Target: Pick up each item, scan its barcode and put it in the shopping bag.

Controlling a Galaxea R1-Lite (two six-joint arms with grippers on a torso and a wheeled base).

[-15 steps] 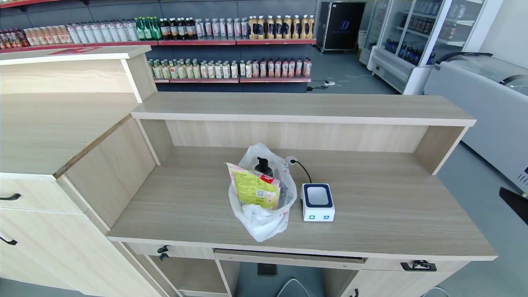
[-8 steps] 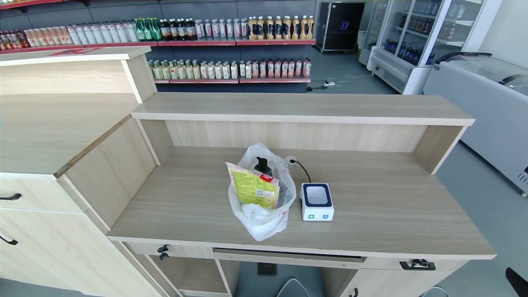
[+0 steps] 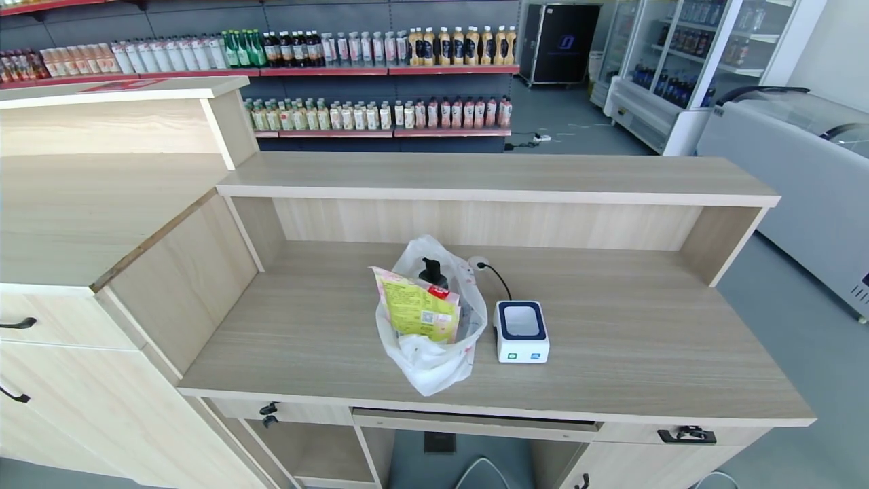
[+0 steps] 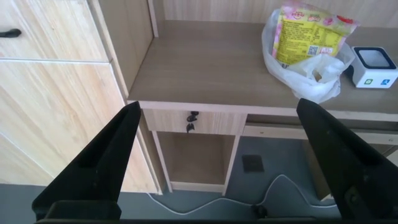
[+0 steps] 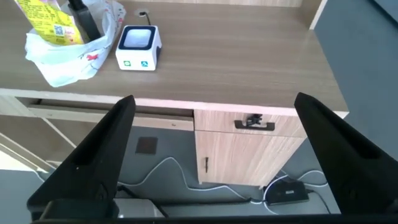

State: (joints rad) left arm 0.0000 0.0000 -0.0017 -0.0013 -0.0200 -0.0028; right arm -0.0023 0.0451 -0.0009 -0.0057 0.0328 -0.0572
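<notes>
As the shopping bag (image 3: 428, 353) holds packet (image 3: 415, 311) and bottle (image 3: 433, 273), the task appears done — left gripper (image 4: 217, 104), right gripper (image 5: 214, 98) both released.

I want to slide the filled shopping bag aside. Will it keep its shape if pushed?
Probably not: the shopping bag is thin, crumpled plastic, so it would likely buckle before sliding. The yellow packet and pump bottle stand above its rim, so they might topple. Lifted, it would probably sag around them.
</notes>
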